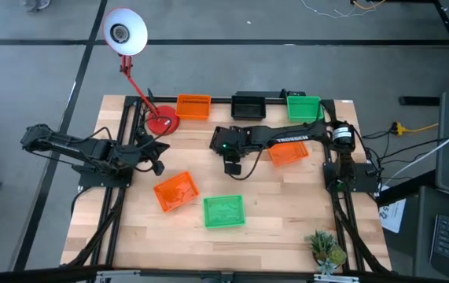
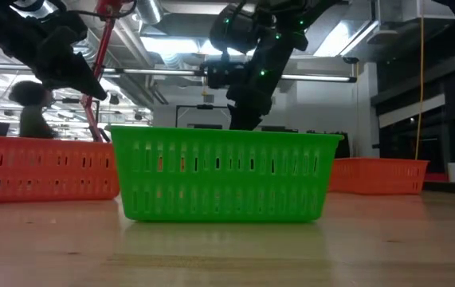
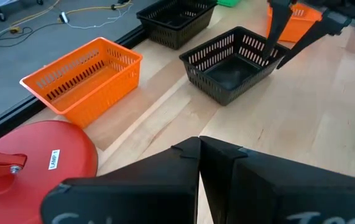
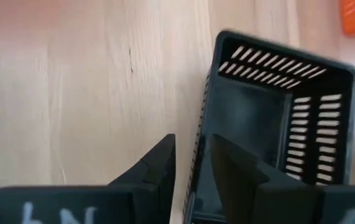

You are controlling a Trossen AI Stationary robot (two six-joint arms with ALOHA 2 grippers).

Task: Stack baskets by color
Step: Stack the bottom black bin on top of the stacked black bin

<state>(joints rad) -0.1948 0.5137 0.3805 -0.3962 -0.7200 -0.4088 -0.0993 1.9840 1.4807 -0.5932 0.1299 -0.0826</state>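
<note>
My right gripper is near the table's middle, part open at a black basket. In the high view the arm hides most of that basket. My left gripper waits shut at the table's left, holding nothing. Along the far edge stand an orange basket, a black basket and a green basket. Another orange basket lies under my right arm. Near the front edge sit an orange basket and a green basket, each resting on its bottom. My right gripper straddles one side wall of the black basket, with one finger inside the basket and the other finger outside. The fingers come from above, slanting down. The basket stays open side up; whether its bottom is clear of the table, I cannot tell.
A desk lamp with a red base stands at the far left, its white head beyond the table. A small plant sits at the near right corner. Bare wood lies along the front right.
</note>
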